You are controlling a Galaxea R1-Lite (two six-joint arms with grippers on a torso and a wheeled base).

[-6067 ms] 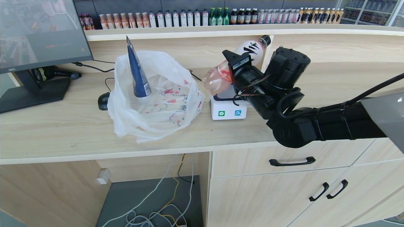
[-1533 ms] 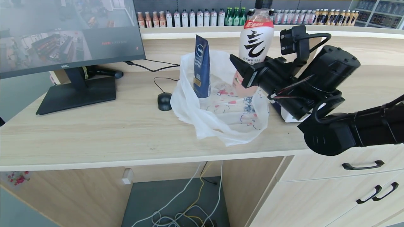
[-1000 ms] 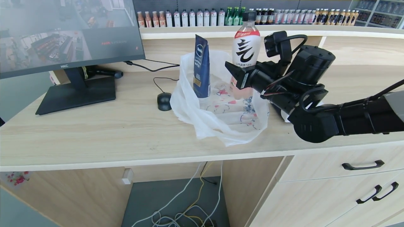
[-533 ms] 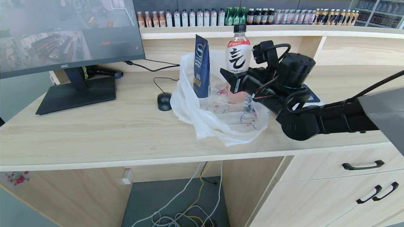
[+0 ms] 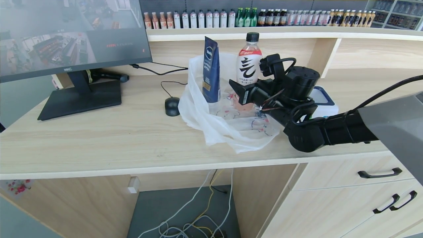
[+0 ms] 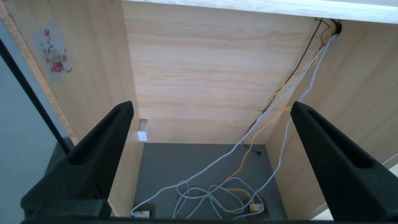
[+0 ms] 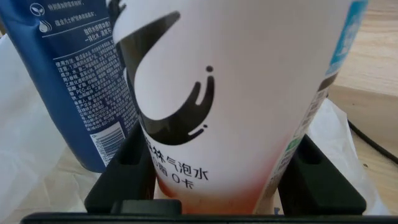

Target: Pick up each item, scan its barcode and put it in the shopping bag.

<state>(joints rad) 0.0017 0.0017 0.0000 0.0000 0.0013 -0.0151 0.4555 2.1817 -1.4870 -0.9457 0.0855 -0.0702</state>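
Right pincer (image 5: 246, 96) clamps upright bottle (image 5: 249, 62) in shopping bag (image 5: 214, 129), 3 o'clock of blue tube (image 5: 211, 72); left pincer (image 6: 211, 152) wide, empty.

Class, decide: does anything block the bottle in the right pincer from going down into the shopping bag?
Nothing visible does. The bottle is upright within the mouth of the shopping bag; the blue tube stands beside it, not beneath.
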